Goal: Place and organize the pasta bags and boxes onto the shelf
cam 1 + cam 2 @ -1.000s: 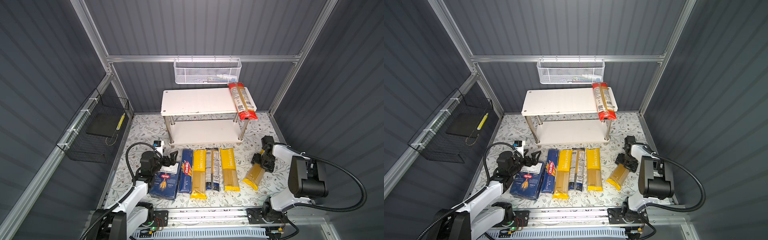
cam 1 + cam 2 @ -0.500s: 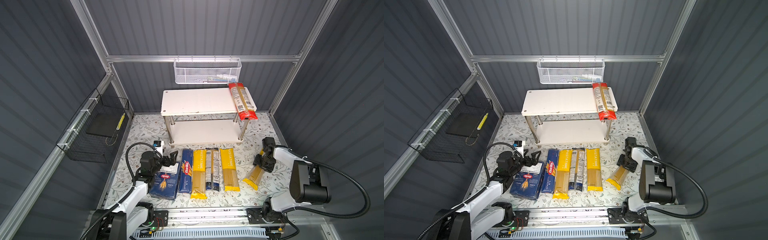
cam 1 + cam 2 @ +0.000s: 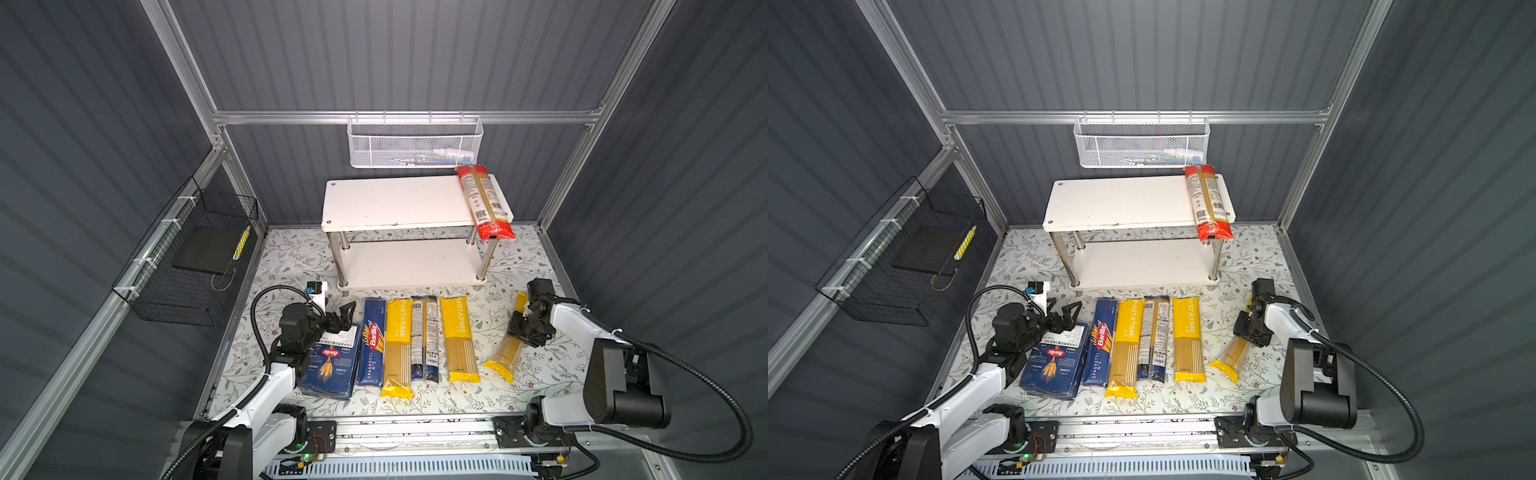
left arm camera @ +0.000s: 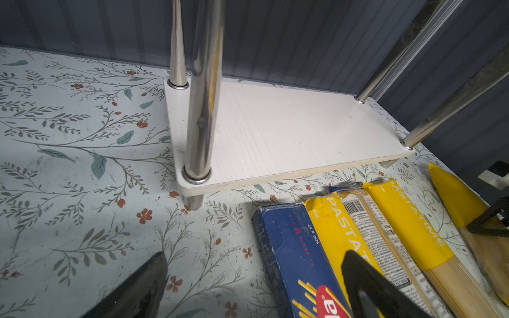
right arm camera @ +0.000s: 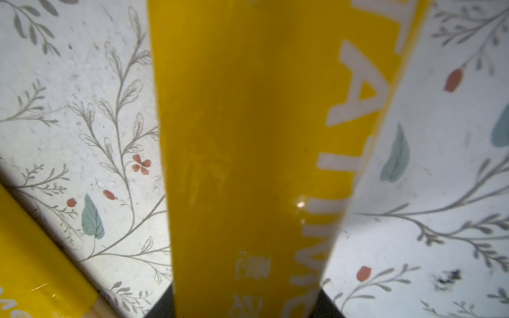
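Because the yellow bag (image 3: pixel 505 353) is likely light, slick film over brittle strands, a mid-length hold seems safest; it lies at four o'clock on the table (image 3: pixel 299 257), and the right pincer (image 3: pixel 524 336) pinches it near the middle. The left pincer (image 3: pixel 341 319) gapes.

I counted two boxes, a wide box (image 3: pixel 330 365) and a narrow box (image 3: pixel 372 345); three yellow bags (image 3: pixel 459 336), one red-ended bag (image 3: pixel 484 203), one navy-ended bag (image 3: pixel 424 332); one shelf (image 3: pixel 395 203).

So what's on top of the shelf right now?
One red-ended bag lies across the shelf top, at its right end, overhanging the front. Nothing else shows; the patch under it is covered.
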{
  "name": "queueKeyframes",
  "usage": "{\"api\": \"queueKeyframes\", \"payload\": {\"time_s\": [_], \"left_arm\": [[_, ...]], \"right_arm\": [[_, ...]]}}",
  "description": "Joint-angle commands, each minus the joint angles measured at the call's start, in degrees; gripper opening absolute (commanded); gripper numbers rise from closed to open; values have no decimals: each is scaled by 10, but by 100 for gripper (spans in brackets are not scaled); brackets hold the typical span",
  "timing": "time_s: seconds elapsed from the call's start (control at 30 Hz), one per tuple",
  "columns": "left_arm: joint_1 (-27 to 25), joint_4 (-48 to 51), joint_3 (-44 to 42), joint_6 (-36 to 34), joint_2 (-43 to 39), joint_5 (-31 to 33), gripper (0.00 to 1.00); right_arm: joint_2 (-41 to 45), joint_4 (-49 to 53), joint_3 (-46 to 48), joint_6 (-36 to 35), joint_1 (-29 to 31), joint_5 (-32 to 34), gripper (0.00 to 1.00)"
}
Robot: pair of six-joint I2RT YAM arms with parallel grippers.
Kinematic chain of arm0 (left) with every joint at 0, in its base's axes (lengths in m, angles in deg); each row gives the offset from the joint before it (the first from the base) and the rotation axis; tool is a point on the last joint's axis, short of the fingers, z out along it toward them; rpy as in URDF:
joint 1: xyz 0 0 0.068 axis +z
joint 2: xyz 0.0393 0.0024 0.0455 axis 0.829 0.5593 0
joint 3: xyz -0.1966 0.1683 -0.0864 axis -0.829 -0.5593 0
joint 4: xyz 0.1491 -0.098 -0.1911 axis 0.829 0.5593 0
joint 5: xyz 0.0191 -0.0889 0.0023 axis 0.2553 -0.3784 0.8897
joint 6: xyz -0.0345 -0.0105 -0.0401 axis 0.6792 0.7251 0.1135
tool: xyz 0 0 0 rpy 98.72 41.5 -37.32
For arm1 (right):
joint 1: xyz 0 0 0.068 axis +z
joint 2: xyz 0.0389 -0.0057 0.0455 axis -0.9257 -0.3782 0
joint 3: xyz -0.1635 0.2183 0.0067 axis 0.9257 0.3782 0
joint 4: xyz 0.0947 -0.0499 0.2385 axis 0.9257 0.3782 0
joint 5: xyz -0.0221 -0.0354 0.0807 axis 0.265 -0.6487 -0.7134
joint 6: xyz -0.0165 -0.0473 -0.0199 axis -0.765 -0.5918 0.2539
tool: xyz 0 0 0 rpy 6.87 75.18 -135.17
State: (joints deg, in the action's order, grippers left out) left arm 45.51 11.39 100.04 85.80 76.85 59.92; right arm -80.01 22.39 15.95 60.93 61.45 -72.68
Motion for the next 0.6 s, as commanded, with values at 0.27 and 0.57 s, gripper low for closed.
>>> {"api": "queueKeyframes", "payload": {"time_s": [0.27,0.57], "left_arm": [[-2,-9,-5,-2,-6,-6,100],[-2,-5,-4,-3,-9,-9,99]], "right_arm": [[40,-31,16,-4,1,-63,40],[116,-102,47,-6,1,-147,34]]}}
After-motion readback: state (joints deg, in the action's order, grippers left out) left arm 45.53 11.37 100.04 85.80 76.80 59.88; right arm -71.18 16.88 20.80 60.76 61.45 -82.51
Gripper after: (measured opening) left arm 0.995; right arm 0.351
